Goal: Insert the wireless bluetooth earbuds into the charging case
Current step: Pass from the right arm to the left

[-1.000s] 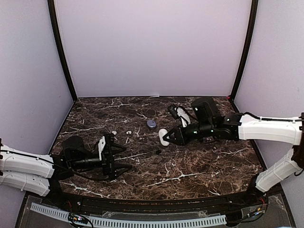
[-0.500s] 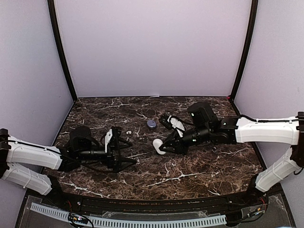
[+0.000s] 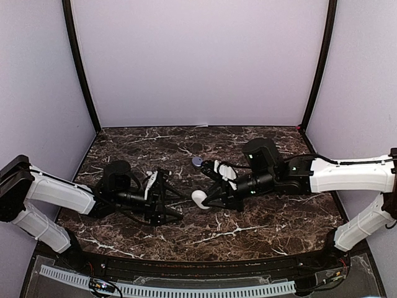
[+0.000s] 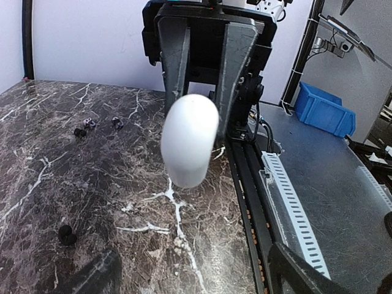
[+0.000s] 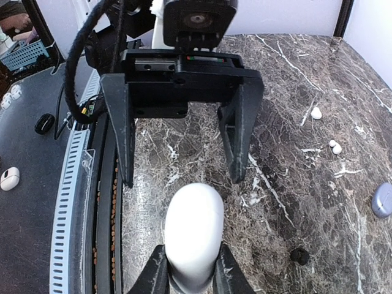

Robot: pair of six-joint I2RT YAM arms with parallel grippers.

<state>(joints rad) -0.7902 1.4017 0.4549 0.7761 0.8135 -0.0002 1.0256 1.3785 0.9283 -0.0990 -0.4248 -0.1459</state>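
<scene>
Noting the left tool [image 3: 178, 202] first: its fingers are spread wide with nothing between them, facing the right arm. Tiny white earbuds [image 5: 316, 113] lie loose on the marble surface [image 3: 260, 230] beside it, and a black earbud [image 5: 299, 255] lies nearer the middle. The white charging case [image 3: 199, 198] is smooth, pebble-shaped and closed, so we cannot see inside. It hangs above the surface, just short of the left fingers. The right tool [image 3: 206, 200] pinches its far end. A small bluish case [image 3: 196, 161] lies shut behind it. Further dark earbuds [image 4: 79, 131] sit beside the right arm.
</scene>
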